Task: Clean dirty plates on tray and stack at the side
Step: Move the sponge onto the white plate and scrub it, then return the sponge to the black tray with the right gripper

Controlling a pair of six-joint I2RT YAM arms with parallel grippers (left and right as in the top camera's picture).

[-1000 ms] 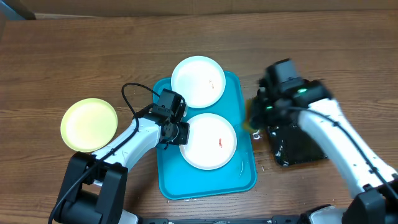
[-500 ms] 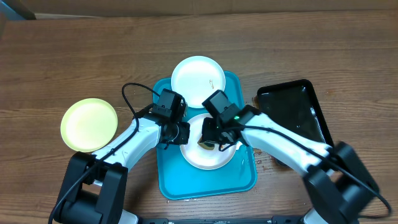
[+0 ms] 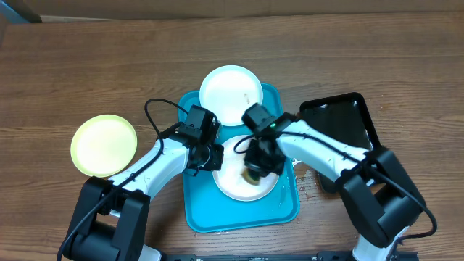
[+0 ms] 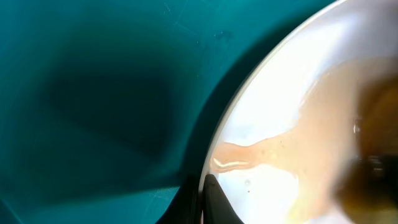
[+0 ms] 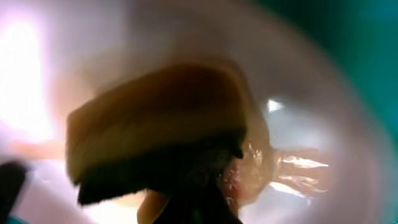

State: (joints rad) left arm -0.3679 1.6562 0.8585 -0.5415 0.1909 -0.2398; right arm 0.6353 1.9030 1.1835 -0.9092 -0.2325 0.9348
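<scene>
The turquoise tray (image 3: 197, 210) holds two white plates. The far plate (image 3: 230, 94) lies untouched. My left gripper (image 3: 212, 156) is shut on the left rim of the near plate (image 3: 229, 183), and its fingertips (image 4: 214, 202) pinch that rim (image 4: 249, 112). My right gripper (image 3: 255, 167) is shut on a yellow sponge (image 3: 251, 177) with a dark scouring side (image 5: 155, 118), pressed onto the same plate. Wet orange-pink smears (image 5: 292, 168) spread across the plate (image 4: 261, 152). A yellow-green plate (image 3: 104, 144) sits on the table left of the tray.
A glossy black tray (image 3: 341, 127) lies right of the turquoise tray, partly under my right arm. Small wet specks mark the wood between the two trays. Bare wooden table surrounds everything.
My right arm swung from the black tray over to the near white plate with the sponge, then slid it toward the plate's near side. The left gripper kept its hold on the rim.
</scene>
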